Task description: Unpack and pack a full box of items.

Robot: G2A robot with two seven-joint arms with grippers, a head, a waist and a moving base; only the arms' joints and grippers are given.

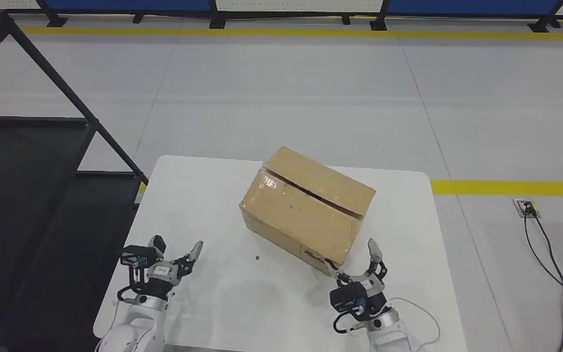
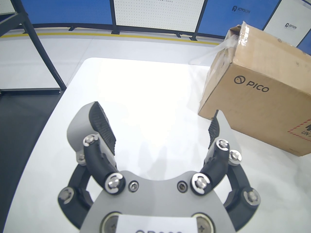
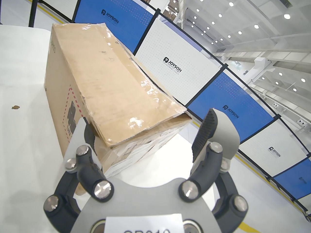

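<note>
Top view, box: a brown cardboard box [image 1: 306,211] sits askew near the middle of the white table [image 1: 211,202], its top flaps down and a dark seam running along the top.
Top view, grippers: the left gripper [image 1: 179,245] is at the table's near left, well apart from the box, with its fingers spread and holding nothing. The right gripper [image 1: 352,258] is just beside the box's near corner, its fingers also apart and holding nothing.
Top view, small bits: a brown crumb [image 1: 256,259] lies on the table in front of the box.
Left wrist view, print: the box [image 2: 262,98] has a dark round logo and a short word on one side, and a red dashed frame at the lower edge of that side.
Left wrist view, tape: crinkled clear tape [image 2: 243,35] runs over the top corner.
Left wrist view, gripper: the left gripper [image 2: 155,109] is spread over bare table [image 2: 136,86].
Left wrist view, background: blue and white panels [image 2: 155,1], each with a logo and word.
Right wrist view, box: the box [image 3: 102,78] has an end flap that is slightly raised, and a pale printed label on that end that is too small to read.
Right wrist view, gripper: the right gripper [image 3: 147,115] is spread wide with the box corner seen between its fingers; contact cannot be told.
Right wrist view, crumb: the crumb [image 3: 15,107] lies near the box.
</note>
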